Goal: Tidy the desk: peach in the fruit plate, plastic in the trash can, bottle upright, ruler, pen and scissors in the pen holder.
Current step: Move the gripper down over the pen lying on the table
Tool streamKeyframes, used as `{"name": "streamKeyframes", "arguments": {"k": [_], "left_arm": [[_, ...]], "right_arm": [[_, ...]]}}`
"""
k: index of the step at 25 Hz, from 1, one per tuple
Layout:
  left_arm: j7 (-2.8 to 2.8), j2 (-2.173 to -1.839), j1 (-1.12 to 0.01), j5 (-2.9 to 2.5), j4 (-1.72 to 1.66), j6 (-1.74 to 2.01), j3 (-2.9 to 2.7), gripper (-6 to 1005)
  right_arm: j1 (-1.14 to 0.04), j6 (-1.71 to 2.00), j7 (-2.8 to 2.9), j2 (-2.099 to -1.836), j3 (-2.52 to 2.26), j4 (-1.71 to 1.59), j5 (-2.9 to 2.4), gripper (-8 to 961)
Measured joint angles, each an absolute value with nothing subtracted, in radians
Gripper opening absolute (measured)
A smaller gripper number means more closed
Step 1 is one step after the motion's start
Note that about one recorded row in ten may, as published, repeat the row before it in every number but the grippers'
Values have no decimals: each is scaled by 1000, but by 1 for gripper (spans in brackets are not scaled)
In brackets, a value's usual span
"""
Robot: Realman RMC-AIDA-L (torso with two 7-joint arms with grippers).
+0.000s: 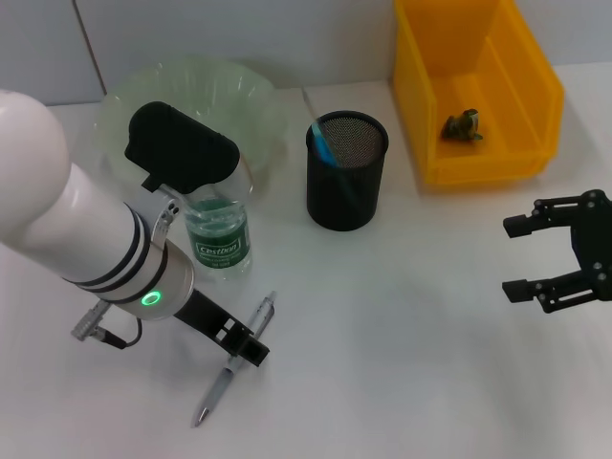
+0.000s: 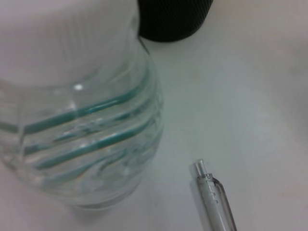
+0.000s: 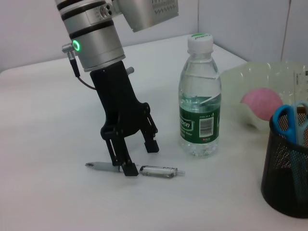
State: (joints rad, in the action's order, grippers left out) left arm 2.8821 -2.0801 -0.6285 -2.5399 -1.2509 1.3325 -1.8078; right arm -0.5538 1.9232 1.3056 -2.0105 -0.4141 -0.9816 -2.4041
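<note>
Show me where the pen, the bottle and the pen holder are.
pen (image 3: 161, 171): right wrist view, on its clear barrel.
bottle (image 3: 200, 125): right wrist view, on its green label.
pen holder (image 1: 345, 186): head view, on its mesh wall.

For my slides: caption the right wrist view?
Left pincer open astride the pen beside the upright bottle.

A lab-like test bench: a plain white tabletop (image 1: 411, 325) against pale partition panels (image 3: 240, 24), with a yellow plastic storage bin (image 1: 535, 143).

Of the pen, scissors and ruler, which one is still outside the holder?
The pen, lying on the table under the left gripper; scissors and ruler already stand in the pen holder.
</note>
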Motion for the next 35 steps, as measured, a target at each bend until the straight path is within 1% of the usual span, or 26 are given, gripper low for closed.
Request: {"name": "streamKeyframes", "arguments": {"k": [19,31,35], "left_arm": [[2882,-2080,-634,-2557,-1242,1349,-1842,760],[2882,-2080,-646,-2554,-1249,1362,-1837,758],[2882,-2080,-653,-2551,-1245,1364,-1836,636]], "right_arm": [[-581,1896,1306,-2029,-419,-982,-2396,826],[-588,1882,1307,-2035,-419,-983,-2396,826],[-592,1882,1307,-2036,-420,-983,-2396,826]]}}
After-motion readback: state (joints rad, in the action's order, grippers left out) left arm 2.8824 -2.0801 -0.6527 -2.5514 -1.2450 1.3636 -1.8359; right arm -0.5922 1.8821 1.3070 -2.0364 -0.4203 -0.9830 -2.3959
